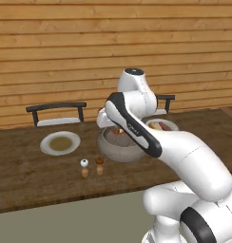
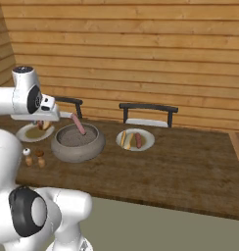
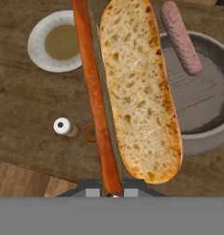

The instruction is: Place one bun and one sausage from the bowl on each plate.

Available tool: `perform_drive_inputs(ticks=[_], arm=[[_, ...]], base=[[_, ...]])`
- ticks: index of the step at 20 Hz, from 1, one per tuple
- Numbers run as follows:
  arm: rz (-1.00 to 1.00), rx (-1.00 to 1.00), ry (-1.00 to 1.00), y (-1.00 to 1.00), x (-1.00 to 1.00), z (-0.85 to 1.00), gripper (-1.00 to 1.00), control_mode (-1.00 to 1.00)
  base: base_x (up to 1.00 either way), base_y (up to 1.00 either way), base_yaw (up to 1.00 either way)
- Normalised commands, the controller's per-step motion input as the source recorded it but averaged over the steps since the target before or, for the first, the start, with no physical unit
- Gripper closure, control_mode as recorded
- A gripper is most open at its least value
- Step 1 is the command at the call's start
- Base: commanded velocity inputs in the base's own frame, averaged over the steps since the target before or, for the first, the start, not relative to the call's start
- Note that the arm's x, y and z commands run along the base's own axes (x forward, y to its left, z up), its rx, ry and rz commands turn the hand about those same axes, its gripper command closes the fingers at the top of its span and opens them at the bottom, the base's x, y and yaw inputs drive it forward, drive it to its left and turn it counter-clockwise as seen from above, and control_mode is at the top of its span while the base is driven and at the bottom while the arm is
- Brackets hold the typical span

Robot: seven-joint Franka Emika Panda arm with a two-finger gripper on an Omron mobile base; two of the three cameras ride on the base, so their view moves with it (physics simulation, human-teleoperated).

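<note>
at the centre of the hand view, a bun (image 3: 141, 92) runs up from the bottom edge, its pale cut face toward the camera and its golden crust a thin strip along the left; the gripper (image 3: 113, 190) is clamped on its lower end, with the finger tips hidden behind the bread. to the right of the bun lies the grey bowl (image 3: 210, 137), and a sausage (image 3: 180, 36) leans on its rim at the upper right of that frame. a plate (image 3: 40, 55) with a yellowish-brown middle sits in the upper left, and two small shakers (image 3: 63, 127) stand at the left.

the right base view adds a second plate (image 2: 146, 142) right of centre, carrying a bun (image 2: 125, 140) and a sausage (image 2: 138, 140), with the bowl (image 2: 78, 144) to its left and two chairs (image 2: 148, 112) behind the table (image 2: 190, 171).

in the left base view the arm covers much of the bowl (image 1: 113, 149), with the same plate (image 1: 60, 143) at the left.
</note>
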Motion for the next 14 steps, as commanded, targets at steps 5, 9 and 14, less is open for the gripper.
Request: perform_drive_inputs(ticks=[5, 9, 14], arm=[[-0.04, 0.0, 0.0, 0.67, 0.09, -0.14, 1.0, -1.0], [0.0, 0.0, -0.03, 0.62, 0.33, -0.42, 1.0, -1.0], [0.0, 0.0, 0.0, 0.34, 0.41, -0.26, 1.0, -1.0]], base=[[0.0, 0.0, 0.0], [0.0, 0.0, 0.0], [0.0, 0.0, 0.0]])
